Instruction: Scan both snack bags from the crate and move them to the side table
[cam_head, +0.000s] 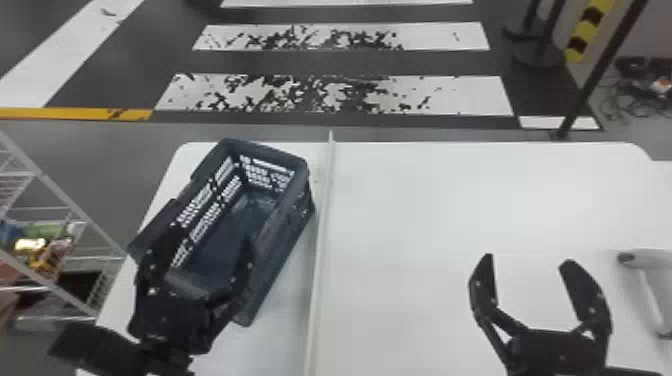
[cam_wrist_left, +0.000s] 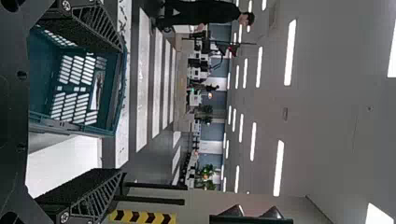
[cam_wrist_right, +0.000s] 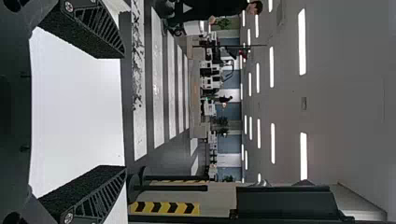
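In the head view my left gripper (cam_head: 207, 255) is open over the near end of the dark blue-grey crate (cam_head: 292, 200), hiding part of it. The crate stands at an angle on the left of the white table, its dark floor partly visible. My right gripper (cam_head: 526, 260), also open, is above the right part of the table, nothing between its fingers. A grey-and-white handheld scanner (cam_head: 642, 257) lies at the right edge. The left wrist view has the left gripper (cam_wrist_left: 122, 110) with the crate (cam_wrist_left: 44, 74) beyond; the right wrist view has the right gripper (cam_wrist_right: 124, 112) over white tabletop.
A thin upright divider (cam_head: 322, 240) runs front to back across the white table (cam_head: 425, 200), just right of the crate. Left of the table is a wire shelf (cam_head: 60, 210) with colourful items. A dark post (cam_head: 590, 85) stands behind the table's right part.
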